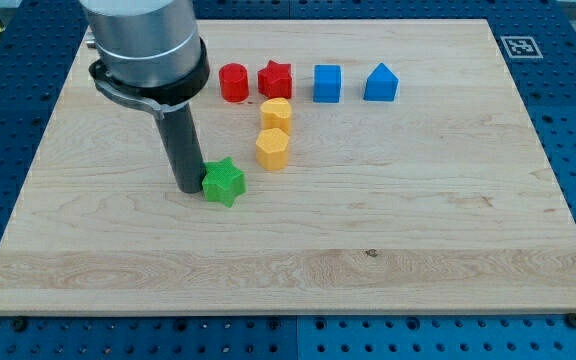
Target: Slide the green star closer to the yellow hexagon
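Observation:
The green star (224, 181) lies on the wooden board, left of centre. My tip (188, 187) stands right against the star's left side. The yellow hexagon (272, 149) sits a little up and to the right of the star, with a small gap between them. A second yellow block (276, 114), rounded in shape, sits just above the hexagon.
A red cylinder (234, 82) and a red star (275, 78) stand in a row near the view's top, with a blue cube (327, 83) and a blue pointed block (380, 83) to their right. The board's edge (288, 308) runs along the view's bottom.

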`<state>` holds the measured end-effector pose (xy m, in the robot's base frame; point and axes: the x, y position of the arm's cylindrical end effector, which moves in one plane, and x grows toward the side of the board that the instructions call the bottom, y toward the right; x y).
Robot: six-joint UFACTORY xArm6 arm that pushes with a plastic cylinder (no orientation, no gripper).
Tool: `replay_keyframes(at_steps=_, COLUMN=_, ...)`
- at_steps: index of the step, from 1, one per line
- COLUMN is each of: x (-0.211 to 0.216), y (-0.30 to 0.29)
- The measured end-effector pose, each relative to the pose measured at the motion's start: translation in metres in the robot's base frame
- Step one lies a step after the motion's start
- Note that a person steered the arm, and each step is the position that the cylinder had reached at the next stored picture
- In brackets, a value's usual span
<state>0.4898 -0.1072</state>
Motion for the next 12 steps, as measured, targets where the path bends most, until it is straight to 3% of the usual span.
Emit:
replay_keyframes(at_steps=4, x=-0.018, y=0.026)
replay_keyframes(at_steps=9, x=-0.004, y=0.057)
replay_keyframes(at_steps=12, x=0.003, y=0.008)
